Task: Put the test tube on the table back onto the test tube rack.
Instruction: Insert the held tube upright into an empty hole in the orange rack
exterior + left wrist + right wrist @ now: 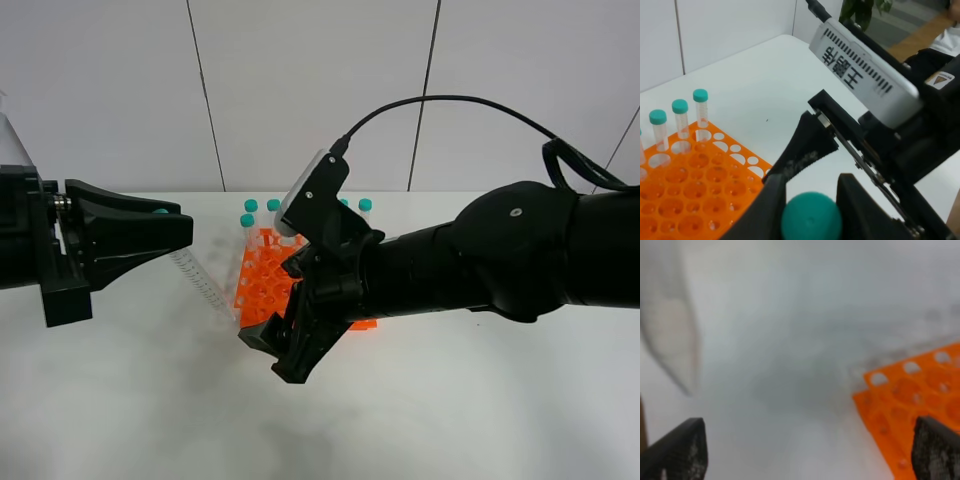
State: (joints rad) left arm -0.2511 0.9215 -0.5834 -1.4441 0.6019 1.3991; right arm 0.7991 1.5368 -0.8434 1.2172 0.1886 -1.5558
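My left gripper (181, 229) is shut on the test tube (205, 284) just below its teal cap (811, 219). The clear tube slants down toward the left edge of the orange test tube rack (262, 285), its tip above the white table (450, 420). My right gripper (277, 356) reaches across the rack's front left corner, open and holding nothing. In the right wrist view the tube (671, 340) is a blur to one side. The rack corner (910, 410) lies beside one dark fingertip (936, 450).
Several teal-capped tubes (250, 210) stand in the rack's back rows, three of them (680, 119) showing in the left wrist view. The right arm's camera housing (860, 65) hangs close in front of my left gripper. White wall panels stand behind the table.
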